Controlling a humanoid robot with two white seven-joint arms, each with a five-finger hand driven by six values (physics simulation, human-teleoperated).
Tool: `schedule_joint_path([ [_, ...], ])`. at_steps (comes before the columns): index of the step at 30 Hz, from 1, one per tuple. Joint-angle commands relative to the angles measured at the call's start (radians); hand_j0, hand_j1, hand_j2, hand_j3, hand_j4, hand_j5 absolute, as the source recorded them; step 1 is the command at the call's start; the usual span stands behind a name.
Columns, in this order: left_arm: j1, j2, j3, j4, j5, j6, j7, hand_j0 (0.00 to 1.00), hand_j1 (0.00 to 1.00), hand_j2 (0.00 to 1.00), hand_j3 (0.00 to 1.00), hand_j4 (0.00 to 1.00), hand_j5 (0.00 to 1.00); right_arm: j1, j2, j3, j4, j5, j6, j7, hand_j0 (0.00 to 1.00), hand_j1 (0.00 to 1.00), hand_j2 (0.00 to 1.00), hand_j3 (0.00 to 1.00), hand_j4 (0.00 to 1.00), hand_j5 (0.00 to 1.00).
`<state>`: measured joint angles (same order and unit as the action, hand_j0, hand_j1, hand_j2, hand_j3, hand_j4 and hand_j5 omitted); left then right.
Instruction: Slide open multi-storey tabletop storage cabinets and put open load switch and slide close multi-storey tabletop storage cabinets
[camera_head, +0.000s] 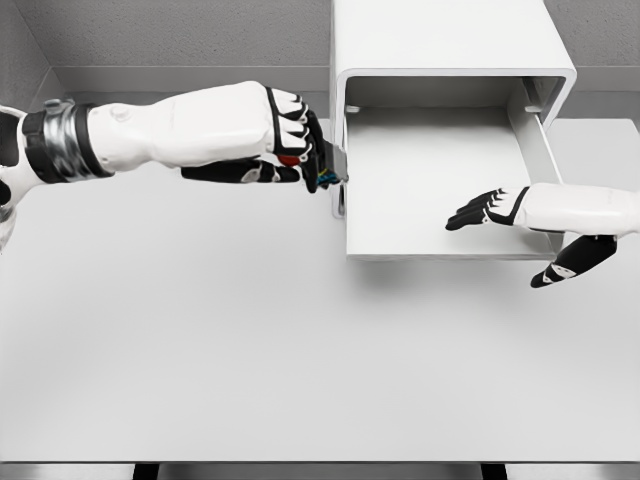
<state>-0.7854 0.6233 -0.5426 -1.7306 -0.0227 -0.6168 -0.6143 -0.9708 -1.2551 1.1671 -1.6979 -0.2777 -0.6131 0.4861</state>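
Observation:
A white tabletop storage cabinet (450, 45) stands at the back right of the table, its drawer (440, 245) pulled out toward me and bare inside. My left hand (295, 145) hovers just left of the drawer's left wall, fingers curled around a small dark load switch (325, 170) with a red part and coloured bits. The switch sits at the drawer's left edge, still outside it. My right hand (500, 210) reaches over the drawer's right wall, fingers spread above the drawer floor, thumb hanging outside the front corner.
The white table (250, 350) spreads wide in front of the cabinet. A grey wall runs behind it. The table's front edge lies near the bottom of the view.

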Motion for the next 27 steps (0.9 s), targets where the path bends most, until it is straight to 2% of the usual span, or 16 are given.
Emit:
schedule_joint_path([
  [1, -0.002, -0.047, -0.004, 0.002, -0.006, 0.006, 0.003, 0.43, 0.43, 0.43, 0.43, 0.43, 0.43, 0.0, -0.001, -0.001, 0.0, -0.005, 0.002, -0.001, 1.0, 1.0, 1.0, 1.0, 1.0, 1.0],
  [2, -0.028, -0.048, -0.034, 0.003, -0.006, 0.006, 0.003, 0.43, 0.43, 0.43, 0.43, 0.43, 0.43, 0.0, 0.0, -0.001, 0.0, -0.005, 0.002, -0.001, 1.0, 1.0, 1.0, 1.0, 1.0, 1.0],
  [3, -0.032, -0.062, -0.048, 0.009, -0.011, 0.006, 0.003, 0.43, 0.43, 0.43, 0.43, 0.43, 0.43, 0.0, -0.001, -0.001, 0.0, -0.005, 0.002, -0.003, 1.0, 1.0, 1.0, 1.0, 1.0, 1.0],
  [4, -0.037, -0.094, -0.048, 0.013, -0.057, 0.006, 0.003, 0.43, 0.43, 0.43, 0.43, 0.43, 0.43, 0.0, -0.001, -0.001, 0.0, -0.005, 0.002, -0.004, 1.0, 1.0, 1.0, 1.0, 1.0, 1.0],
  [6, -0.064, -0.114, -0.077, 0.029, -0.063, 0.006, 0.003, 0.43, 0.43, 0.43, 0.43, 0.43, 0.43, 0.0, -0.001, -0.001, 0.0, -0.005, 0.002, -0.004, 1.0, 1.0, 1.0, 1.0, 1.0, 1.0],
  [11, -0.075, -0.178, -0.085, 0.058, -0.102, 0.006, 0.003, 0.43, 0.43, 0.43, 0.43, 0.43, 0.43, 0.0, -0.003, -0.001, 0.0, -0.005, 0.002, -0.003, 1.0, 1.0, 1.0, 1.0, 1.0, 1.0],
  [17, -0.104, -0.266, -0.143, 0.181, -0.144, 0.006, 0.003, 0.43, 0.43, 0.43, 0.43, 0.43, 0.43, -0.002, -0.015, -0.001, 0.0, -0.005, 0.002, -0.006, 1.0, 1.0, 1.0, 1.0, 1.0, 1.0],
  [20, -0.104, -0.295, -0.152, 0.221, -0.164, 0.006, 0.003, 0.44, 0.44, 0.44, 0.44, 0.44, 0.44, 0.0, -0.013, -0.001, 0.0, -0.005, 0.002, -0.004, 1.0, 1.0, 1.0, 1.0, 1.0, 1.0],
  [25, -0.112, -0.361, -0.157, 0.324, -0.25, 0.006, 0.003, 0.45, 0.45, 0.45, 0.45, 0.45, 0.45, 0.0, -0.013, -0.001, 0.0, -0.003, 0.002, -0.004, 1.0, 1.0, 1.0, 1.0, 1.0, 1.0],
  [27, -0.114, -0.37, -0.158, 0.327, -0.252, 0.006, 0.003, 0.46, 0.46, 0.46, 0.46, 0.46, 0.46, 0.0, -0.015, -0.001, -0.002, -0.003, 0.002, -0.004, 1.0, 1.0, 1.0, 1.0, 1.0, 1.0],
])
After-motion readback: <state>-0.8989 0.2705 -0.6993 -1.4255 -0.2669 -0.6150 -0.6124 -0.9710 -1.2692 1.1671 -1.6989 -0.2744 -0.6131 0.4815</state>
